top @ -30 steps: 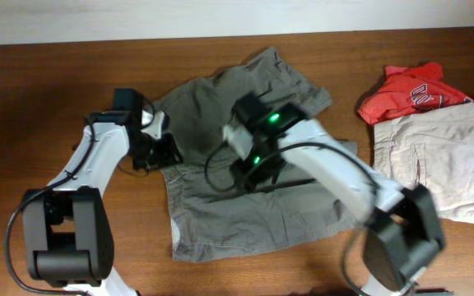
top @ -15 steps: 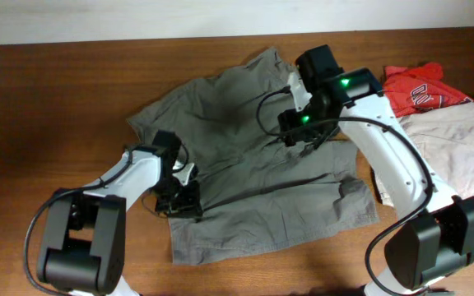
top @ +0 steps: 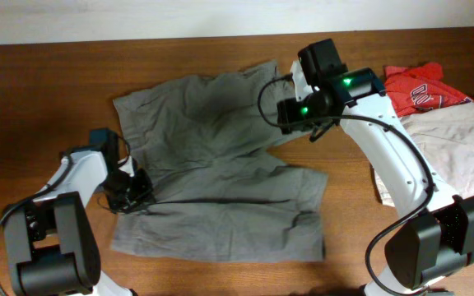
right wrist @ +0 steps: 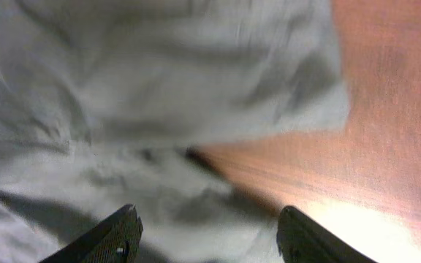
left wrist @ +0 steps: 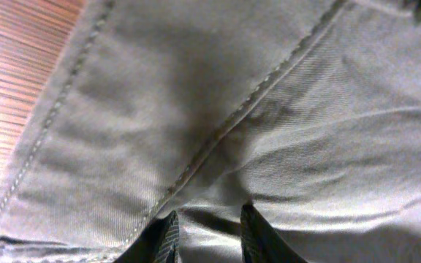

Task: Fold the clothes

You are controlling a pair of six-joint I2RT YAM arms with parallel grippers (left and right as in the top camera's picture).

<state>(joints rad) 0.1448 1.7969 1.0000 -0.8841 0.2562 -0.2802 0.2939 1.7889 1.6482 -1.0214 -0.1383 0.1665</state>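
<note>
Two arms on one garment: which step is being worked, the first observer is asking.

The spreading, by the second's reckoning. The olive-grey shorts [top: 220, 181] are lying mostly flat in the middle of the table [top: 39, 99], waistband to the left and legs running right, with no fold showing yet.

And the left gripper [top: 132, 191], the first is asking.

It is sitting low at the left edge of the shorts, the arm bent close to the tabletop. In the wrist view its fingers [left wrist: 165, 235] are standing close together with a ridge of cloth between them, so it is apparently pinching the fabric near a seam.

The first is turning to the right gripper [top: 289, 113].

It is hanging at the upper right edge, the arm reaching far forward, its fingers spread wide and holding nothing, over cloth and bare wood. The second is judging that it needs to come down on that edge and close. Both arms could then carry one half over the other, well clear of the red T-shirt [top: 414, 89] and the beige shorts [top: 455, 156] to the right.
</note>
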